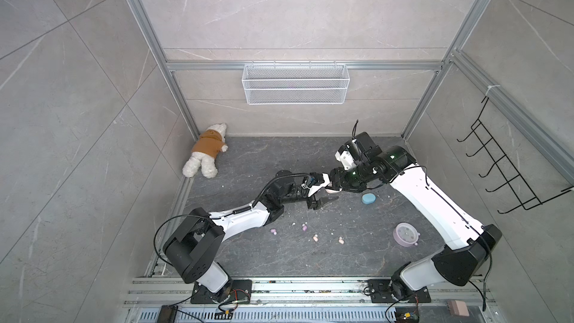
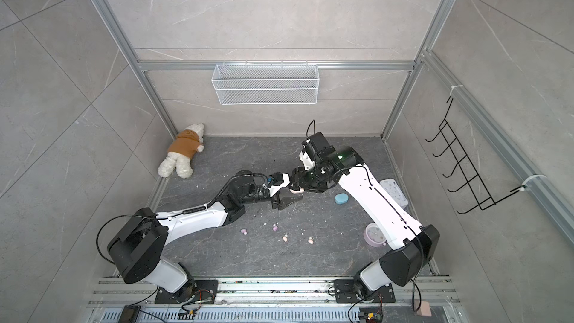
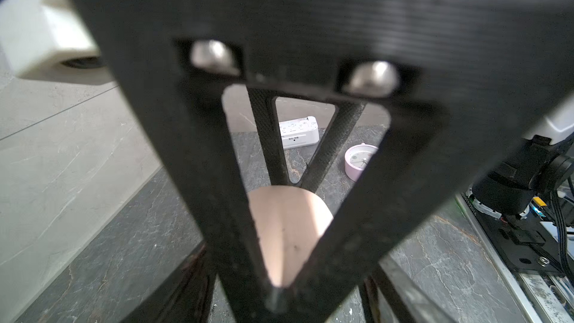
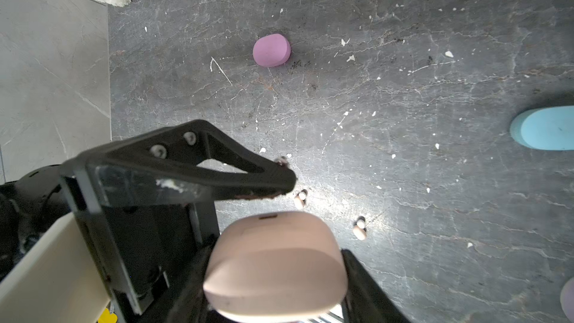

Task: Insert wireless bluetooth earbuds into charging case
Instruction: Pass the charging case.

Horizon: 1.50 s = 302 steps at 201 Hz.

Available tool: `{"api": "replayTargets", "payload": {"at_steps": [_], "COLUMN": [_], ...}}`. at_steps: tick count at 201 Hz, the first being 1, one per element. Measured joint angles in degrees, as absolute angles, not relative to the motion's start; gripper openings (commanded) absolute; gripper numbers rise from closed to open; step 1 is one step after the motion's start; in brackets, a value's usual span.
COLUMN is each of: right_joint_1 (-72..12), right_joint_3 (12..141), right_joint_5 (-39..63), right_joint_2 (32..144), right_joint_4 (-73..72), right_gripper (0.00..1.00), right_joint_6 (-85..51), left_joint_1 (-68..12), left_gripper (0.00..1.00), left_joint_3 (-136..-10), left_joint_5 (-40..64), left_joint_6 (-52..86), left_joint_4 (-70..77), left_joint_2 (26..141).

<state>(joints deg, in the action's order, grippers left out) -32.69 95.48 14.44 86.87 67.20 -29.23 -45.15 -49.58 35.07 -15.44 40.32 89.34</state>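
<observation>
1. Left gripper point(image 3: 285, 243): its near finger fills the left wrist view. The jaws are part open and astride the peach charging case point(image 4: 275, 253). In the right wrist view the one finger that shows stands just clear of the case's edge. Whether the other finger touches the case cannot be told.
2. Right gripper point(image 4: 276, 288): clamped on the peach charging case, one finger at each end.
3. Peach charging case: held off the table with the lid closed and its seam showing. Its long axis spans the right gripper's fingers, and the left jaws sit across its shorter way.
4. Peach earbuds point(image 4: 300, 198): two, loose on the table, lower than the case and off toward the robot's bases. The second peach bud point(image 4: 359, 228) lies near the first.
5. Lilac earbuds point(image 1: 273, 231): two, to the left of the peach earbuds.
6. Blue earbuds: not found in any view.
7. Blue case point(image 1: 368, 198): closed, on the table near the peach case, on the right arm's side.
8. Lilac case point(image 4: 271, 50): closed, beyond the left gripper as seen from the peach case.
9. Assessment: the lid probably has to open first. The left gripper seems the nearer one to fetch the peach earbuds.
</observation>
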Motion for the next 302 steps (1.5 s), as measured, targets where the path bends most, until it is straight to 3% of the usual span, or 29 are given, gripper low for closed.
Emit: {"api": "replayTargets", "payload": {"at_steps": [127, 244, 302], "right_joint_1": [-33.0, -33.0, -33.0], "right_joint_3": [95.9, 96.0, 96.0], "right_joint_5": [15.8, 16.1, 16.1], "right_joint_2": [86.9, 86.9, 86.9], "right_joint_4": [66.6, 66.6, 66.6], "right_gripper": [0.57, 0.57, 0.67], "right_joint_6": [-30.5, -30.9, -31.3], "left_joint_1": [-45.7, -45.8, -45.8], "left_gripper": [0.59, 0.4, 0.35], "left_joint_3": [-49.6, -49.5, -49.5], "left_joint_5": [34.0, 33.0, 33.0], "left_joint_6": [-16.3, -17.5, -17.6], "left_joint_4": [41.1, 41.7, 41.7], "left_joint_2": [89.4, 89.4, 89.4]}}
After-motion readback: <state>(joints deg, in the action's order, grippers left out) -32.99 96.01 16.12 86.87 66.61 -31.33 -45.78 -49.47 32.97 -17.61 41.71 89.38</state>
